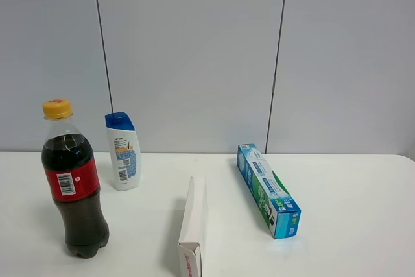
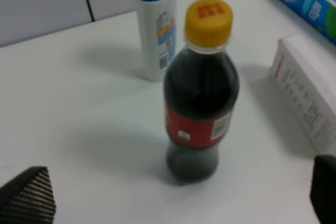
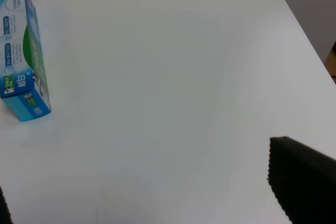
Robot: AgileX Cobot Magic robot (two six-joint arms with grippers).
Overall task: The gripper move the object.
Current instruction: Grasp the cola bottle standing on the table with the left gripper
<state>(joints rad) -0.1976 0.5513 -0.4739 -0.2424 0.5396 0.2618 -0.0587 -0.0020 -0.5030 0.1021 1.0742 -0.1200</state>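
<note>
The cola bottle [image 1: 72, 186], clear plastic with dark cola, a yellow-orange cap and a red label, stands upright at the front left of the white table [image 1: 350, 192]. No gripper shows in the exterior high view. In the left wrist view the bottle [image 2: 201, 98] stands just ahead of my left gripper [image 2: 176, 198]. Its black fingertips [image 2: 29, 195] are spread wide at both lower corners, open and empty, apart from the bottle. My right gripper [image 3: 152, 192] is open and empty over bare table, one black fingertip [image 3: 302, 179] showing at the corner.
A white blue-capped shampoo bottle [image 1: 122, 150] stands behind the cola bottle. A white carton [image 1: 194, 228] lies mid-front and a blue-green toothpaste box [image 1: 267, 189] to its right, also in the right wrist view [image 3: 23, 56]. A grey wall [image 1: 194, 50] backs the table.
</note>
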